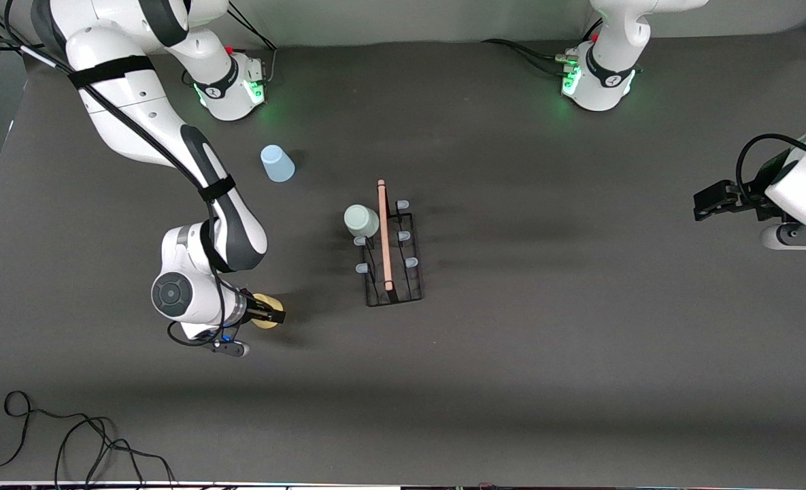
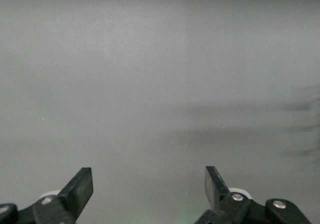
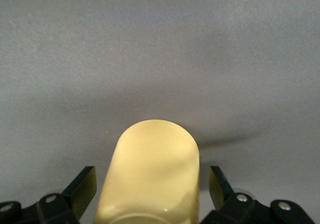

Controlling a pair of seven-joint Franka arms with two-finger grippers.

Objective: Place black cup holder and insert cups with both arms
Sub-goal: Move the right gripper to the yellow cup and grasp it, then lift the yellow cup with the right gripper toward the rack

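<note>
Right hand (image 1: 270, 317), low over the surface (image 1: 545, 354) at the right arm's end: fingers (image 3: 82, 184) spread wide, one on each side of the yellow cup (image 1: 265, 312). In the right wrist view a gap shows between each finger and the wall of the yellow cup (image 3: 152, 176), so the hand brackets the cup without pressing on it; whether either finger grazes the cup cannot be told. The cup's closed base points up toward the wrist.

Left hand (image 1: 705, 203), raised at the left arm's end of the surface, well apart from every task object: fingers (image 2: 80, 186) fully parted, with only bare grey surface between them in the left wrist view. This arm waits.

Black cup holder (image 1: 392, 255), upright near the middle of the surface, its wooden rod handle (image 1: 384, 235) running along the top. The pale green cup (image 1: 361, 220) sits inverted on a prong at the holder's side toward the right arm. Five further pale-tipped prongs (image 1: 403, 235) stand bare.

Light blue cup (image 1: 277, 164), on the surface between the right arm's base and the holder, farther from the front camera than the yellow cup and apart from both hands.
</note>
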